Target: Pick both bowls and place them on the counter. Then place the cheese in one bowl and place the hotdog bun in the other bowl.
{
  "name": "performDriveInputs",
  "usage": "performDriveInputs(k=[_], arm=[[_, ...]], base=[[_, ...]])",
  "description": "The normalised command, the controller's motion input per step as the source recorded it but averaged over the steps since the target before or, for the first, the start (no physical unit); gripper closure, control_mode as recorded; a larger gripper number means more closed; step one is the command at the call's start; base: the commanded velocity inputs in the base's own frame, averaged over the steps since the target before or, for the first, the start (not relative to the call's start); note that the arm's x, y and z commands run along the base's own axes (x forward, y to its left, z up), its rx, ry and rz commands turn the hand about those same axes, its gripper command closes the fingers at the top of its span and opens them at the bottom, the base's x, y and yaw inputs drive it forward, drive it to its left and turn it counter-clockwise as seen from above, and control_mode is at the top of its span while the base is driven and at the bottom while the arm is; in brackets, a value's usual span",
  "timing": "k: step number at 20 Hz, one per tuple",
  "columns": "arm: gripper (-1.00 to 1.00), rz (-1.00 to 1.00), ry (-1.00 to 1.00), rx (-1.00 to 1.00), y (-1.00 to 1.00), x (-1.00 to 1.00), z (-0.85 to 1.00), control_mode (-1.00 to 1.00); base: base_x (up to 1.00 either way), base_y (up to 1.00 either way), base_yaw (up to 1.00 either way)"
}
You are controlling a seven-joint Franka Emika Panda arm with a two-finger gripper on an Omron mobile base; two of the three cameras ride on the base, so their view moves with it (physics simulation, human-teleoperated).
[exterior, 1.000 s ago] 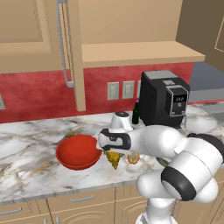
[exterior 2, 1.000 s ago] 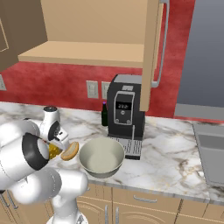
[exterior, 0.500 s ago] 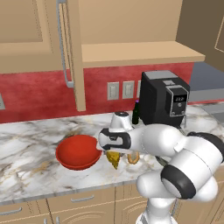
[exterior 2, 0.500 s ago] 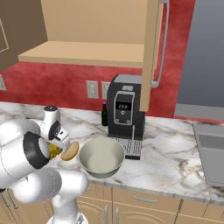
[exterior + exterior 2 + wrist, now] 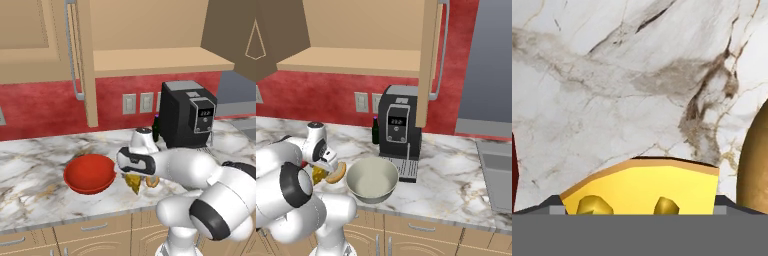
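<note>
1. Both bowls already sit on the counter (image 5: 30,165): the red bowl (image 5: 90,173) at centre left of the left base view, the grey-green bowl (image 5: 372,179) at lower centre of the right base view. The step in hand looks like picking up the cheese.
2. The cheese (image 5: 643,186) lies at the bottom centre of the hand view, straddled by the gripper (image 5: 639,210). In the left base view it is the yellow wedge (image 5: 133,182) just right of the red bowl, under the hand.
3. The pincer stands spread wide and holds nothing; its dark tips show at the two lower corners of the wedge, one on each side.
4. To grip well, keep the wedge centred between the tips and close on its flat faces, so it is less likely to squirt out.
5. Mind the hotdog bun (image 5: 754,160) at the right edge of the hand view, just beside the cheese; a nudge could roll it.
6. Lift straight up before swinging over the red bowl's rim.
</note>
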Motion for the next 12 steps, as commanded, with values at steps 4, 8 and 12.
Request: performDriveInputs(k=[4,8,12], arm=[[1.0,0.0,-0.01,0.0,-0.06,-0.01,0.29,-1.0],[1.0,0.0,-0.03,0.0,0.0,0.0,0.35,-1.0],[1.0,0.0,-0.02,-0.01,0.0,-0.02,0.4,-1.0]], base=[[0.0,0.0,0.0],[0.0,0.0,0.0],[0.0,0.0,0.0]])
